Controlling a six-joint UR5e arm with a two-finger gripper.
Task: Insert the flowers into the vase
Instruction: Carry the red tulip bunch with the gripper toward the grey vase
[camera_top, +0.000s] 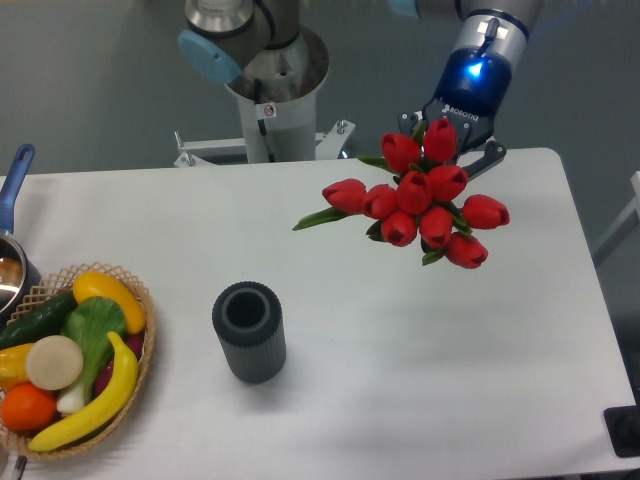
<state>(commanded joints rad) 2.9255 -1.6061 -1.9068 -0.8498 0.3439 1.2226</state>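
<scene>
— Camera view: where were the flowers (420, 205) seen, relative to the vase (249, 331)?

— Well apart, up and to its right, lifted off the table (400, 400). They were pinched by the gripper (452, 135), stems hidden behind the buds.

— Why so high?

— Likely so the stems could be brought over the upright, empty mouth.

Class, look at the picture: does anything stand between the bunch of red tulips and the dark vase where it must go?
Nothing visible does. The flowers hang at the gripper over the table's far right; the vase stands upright to the front left, mouth open, with only bare table between. The fruit basket sits off left.
</scene>
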